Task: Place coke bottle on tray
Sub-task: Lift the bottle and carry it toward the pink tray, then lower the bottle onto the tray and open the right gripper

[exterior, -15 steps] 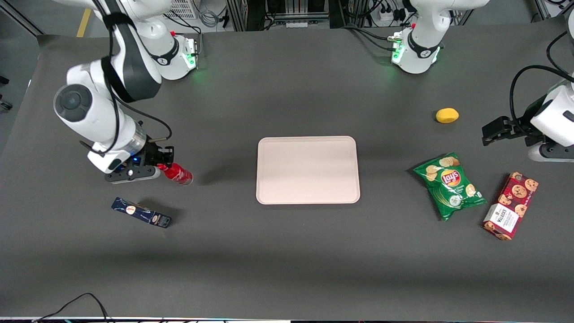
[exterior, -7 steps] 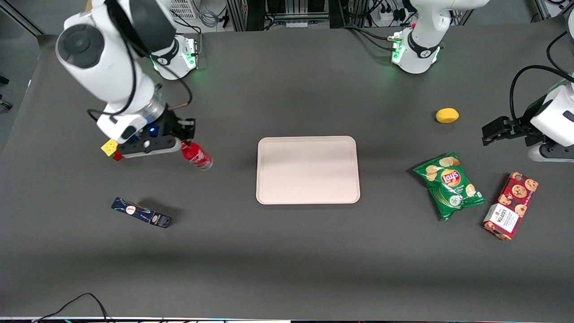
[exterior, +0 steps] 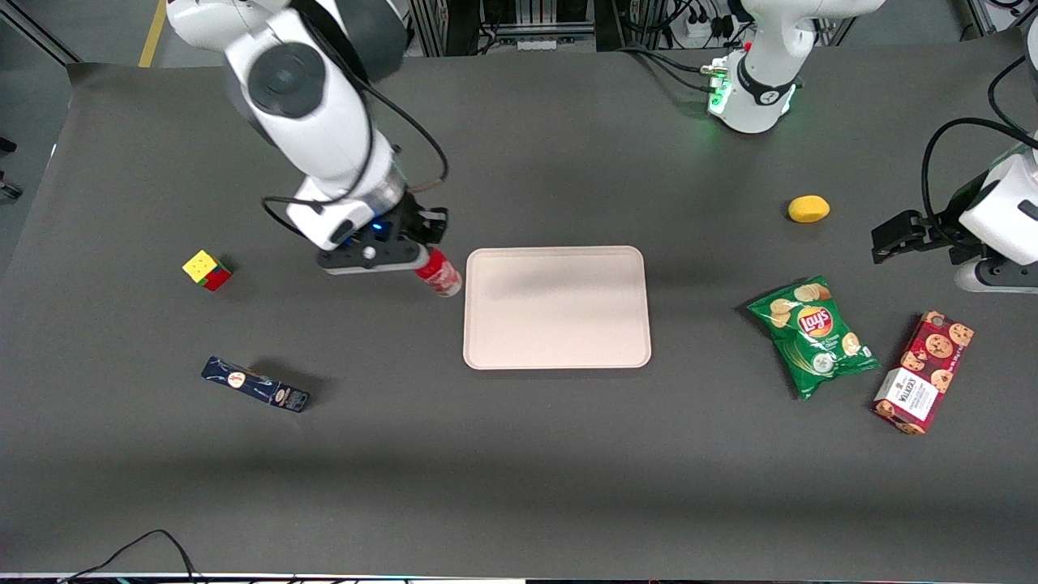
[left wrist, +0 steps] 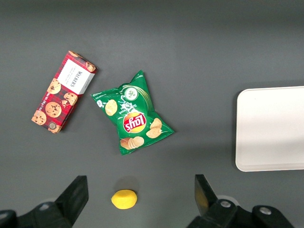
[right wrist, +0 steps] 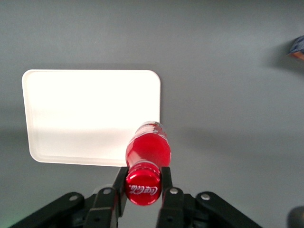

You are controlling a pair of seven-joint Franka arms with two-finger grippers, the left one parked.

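Observation:
My right gripper (exterior: 415, 261) is shut on the coke bottle (exterior: 439, 275), a small red bottle with a red cap and white lettering, and holds it in the air just beside the edge of the tray (exterior: 556, 357) that faces the working arm's end. In the right wrist view the fingers (right wrist: 166, 176) clamp the bottle's cap end (right wrist: 142, 186), and the bottle's body (right wrist: 148, 145) hangs over the tray's corner (right wrist: 90, 118). The tray is a large flat pale pinkish-beige rectangle with nothing on it. It also shows in the left wrist view (left wrist: 270, 128).
A multicoloured cube (exterior: 207, 269) and a dark blue oblong box (exterior: 255, 384) lie toward the working arm's end. A green chip bag (exterior: 812, 334), a red cookie box (exterior: 924, 371) and a yellow lemon (exterior: 808, 208) lie toward the parked arm's end.
My right gripper has risen and carried the coke bottle from beside the blue box toward the tray, now reaching its edge. The cube it hid has come into view.

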